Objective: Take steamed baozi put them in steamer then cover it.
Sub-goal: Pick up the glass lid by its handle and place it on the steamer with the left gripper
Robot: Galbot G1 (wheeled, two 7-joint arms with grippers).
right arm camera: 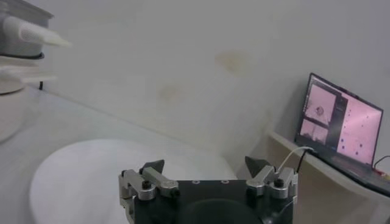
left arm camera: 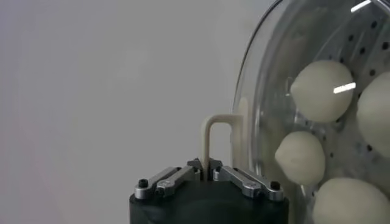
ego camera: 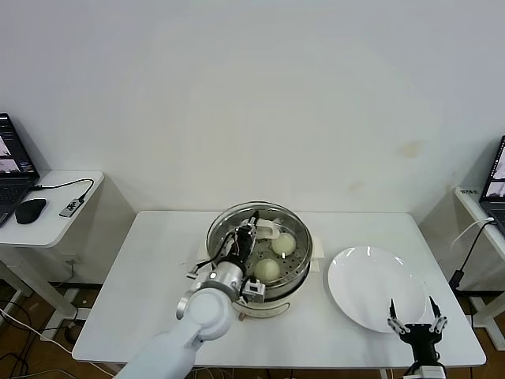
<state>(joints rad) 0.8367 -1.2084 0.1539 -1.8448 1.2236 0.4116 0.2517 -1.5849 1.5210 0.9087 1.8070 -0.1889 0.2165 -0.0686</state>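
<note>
The steamer (ego camera: 296, 286) stands mid-table, a shiny steel pot on a white base. The clear glass cover (ego camera: 223, 223) lies over its mouth; I cannot tell whether it is fully seated. My left gripper (ego camera: 246, 237) is above the pot, shut on the cover's cream handle (left arm camera: 210, 137). Through the glass (left arm camera: 262, 91) several steamed baozi (left arm camera: 322, 90) rest on the perforated tray; two baozi (ego camera: 284, 243) show in the head view. My right gripper (ego camera: 417, 324) hangs open and empty at the near edge of the white plate (ego camera: 367, 284).
The bare plate (right arm camera: 79, 176) lies right of the steamer. A side table (ego camera: 47, 213) on the left carries a laptop (ego camera: 12, 166) and a mouse (ego camera: 30, 210). Another laptop (right arm camera: 341, 122) sits on a side table at the right.
</note>
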